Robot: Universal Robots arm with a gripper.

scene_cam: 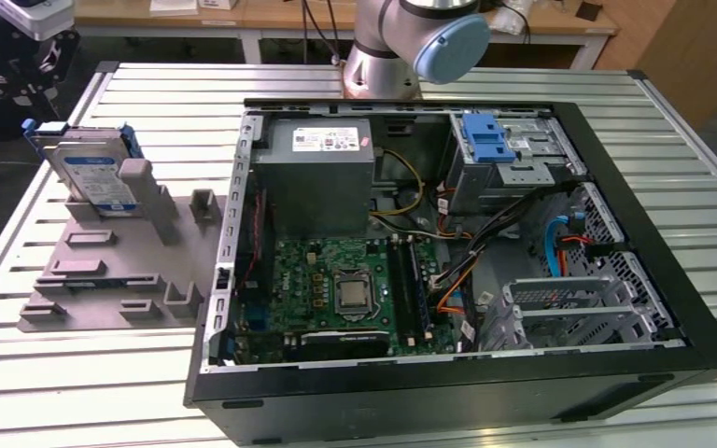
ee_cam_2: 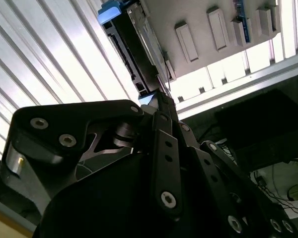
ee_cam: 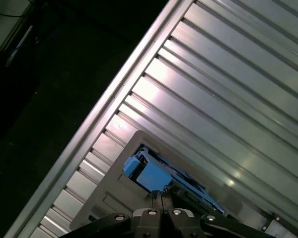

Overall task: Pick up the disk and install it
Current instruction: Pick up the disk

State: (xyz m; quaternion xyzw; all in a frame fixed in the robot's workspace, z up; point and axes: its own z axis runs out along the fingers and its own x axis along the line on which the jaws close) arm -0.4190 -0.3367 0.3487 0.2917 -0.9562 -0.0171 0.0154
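The claw [ee_cam: 161, 195], fingers together, hovered over the upright disk [scene_cam: 90, 175], which looked stiff, fairly heavy and best taken by its blue-framed top edge.

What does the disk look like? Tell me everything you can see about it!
The disk is a flat, silver metal rectangle with a white-and-blue label, framed by a blue plastic caddy. It stands on edge in a slot of the grey holder, outside the open computer case, on the exterior view's left. The black hand is just above its top edge, shut, and seems not to touch it.
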